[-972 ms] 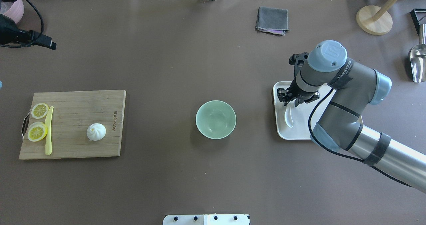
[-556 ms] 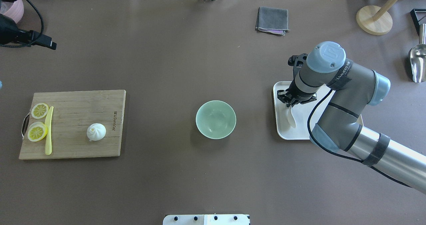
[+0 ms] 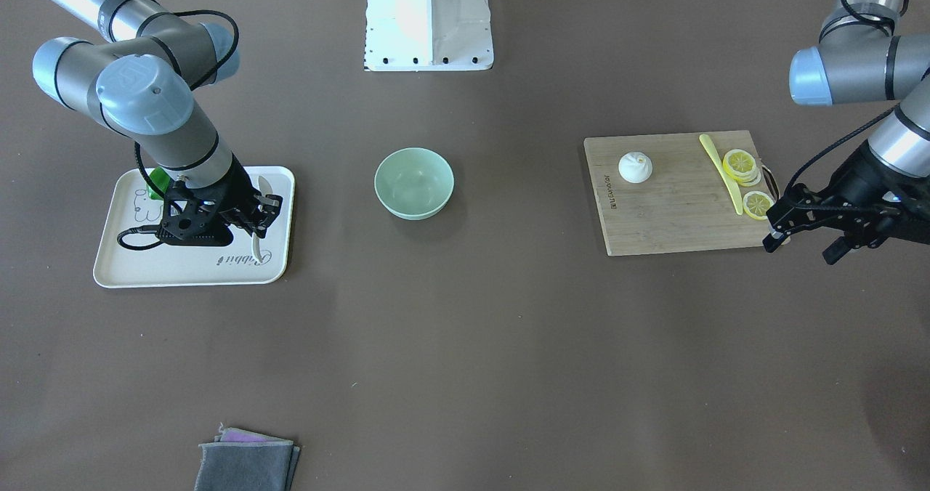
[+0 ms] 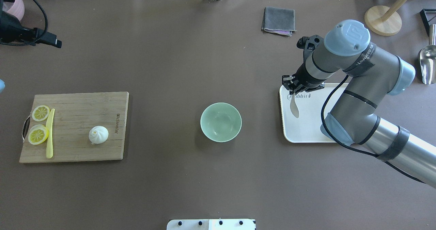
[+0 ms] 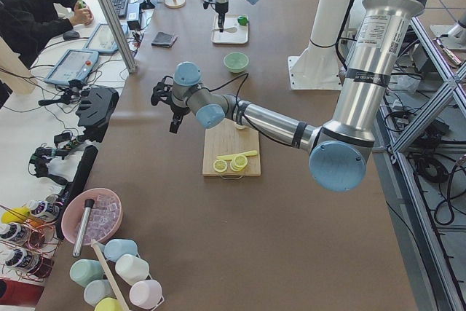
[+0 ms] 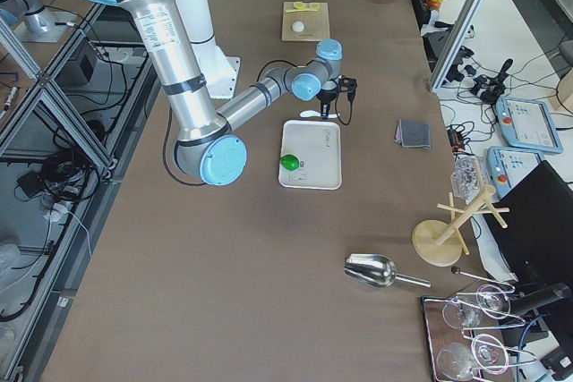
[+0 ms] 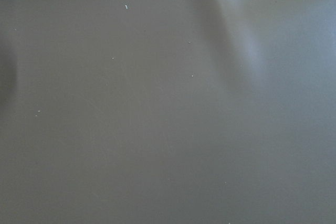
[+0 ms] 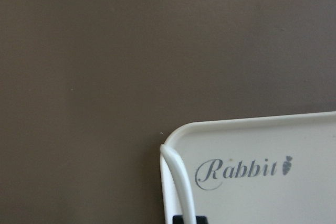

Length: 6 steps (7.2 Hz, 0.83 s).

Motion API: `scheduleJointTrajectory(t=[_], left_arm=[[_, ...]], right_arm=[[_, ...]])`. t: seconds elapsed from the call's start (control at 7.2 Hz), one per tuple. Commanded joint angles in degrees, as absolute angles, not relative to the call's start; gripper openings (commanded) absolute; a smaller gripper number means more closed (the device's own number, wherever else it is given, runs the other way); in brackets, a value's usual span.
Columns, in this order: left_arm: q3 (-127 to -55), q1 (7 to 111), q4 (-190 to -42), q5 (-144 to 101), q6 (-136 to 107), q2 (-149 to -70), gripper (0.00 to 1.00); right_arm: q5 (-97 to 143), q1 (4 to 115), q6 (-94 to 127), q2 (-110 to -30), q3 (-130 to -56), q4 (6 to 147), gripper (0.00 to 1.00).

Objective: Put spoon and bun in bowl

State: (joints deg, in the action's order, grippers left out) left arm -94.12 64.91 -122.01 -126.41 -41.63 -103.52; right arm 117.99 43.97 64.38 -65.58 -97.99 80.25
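Observation:
My right gripper [image 4: 294, 92] is shut on the handle of the white spoon [image 4: 294, 110] and holds it just above the far-left corner of the white tray [image 4: 306, 129]. The spoon also shows in the front view [image 3: 264, 185] and, as a thin white edge, in the right wrist view [image 8: 178, 182]. The mint-green bowl [image 4: 211, 130] stands empty at the table's middle. The white bun [image 4: 98, 134] sits on the wooden cutting board [image 4: 75, 114] at the left. My left gripper [image 3: 799, 248] is open and empty, hovering beyond the board's outer end.
A yellow knife [image 4: 50, 133] and lemon slices [image 4: 38, 134] lie on the board. A green lime [image 3: 156, 184] sits on the tray. A grey cloth [image 4: 278, 20], a wooden stand [image 4: 383, 20] and a metal scoop [image 4: 427, 63] are at the far right.
My right gripper shut on the spoon's handle, then lifted it off the tray and moved toward the tray's far corner. The bun and bowl have not moved.

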Motion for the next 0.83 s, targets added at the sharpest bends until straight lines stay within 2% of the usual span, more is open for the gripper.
scheduleJointTrajectory(t=[0.0, 0.28, 0.69], left_arm=[[-98.1, 58.4, -124.0, -125.0, -46.9, -102.4, 0.98], [-105.4, 49.8, -124.0, -118.1, -47.1, -94.8, 0.98], [-106.7, 41.3, -125.1, -112.1, -50.4, -91.6, 0.98]], right_arm=[[118.1, 44.1, 67.8, -60.4, -99.6, 85.6, 0.0], [118.0, 43.4, 70.7, -56.5, -101.6, 90.9, 0.0], [115.5, 39.6, 73.5, -53.3, -100.8, 91.0, 0.0]])
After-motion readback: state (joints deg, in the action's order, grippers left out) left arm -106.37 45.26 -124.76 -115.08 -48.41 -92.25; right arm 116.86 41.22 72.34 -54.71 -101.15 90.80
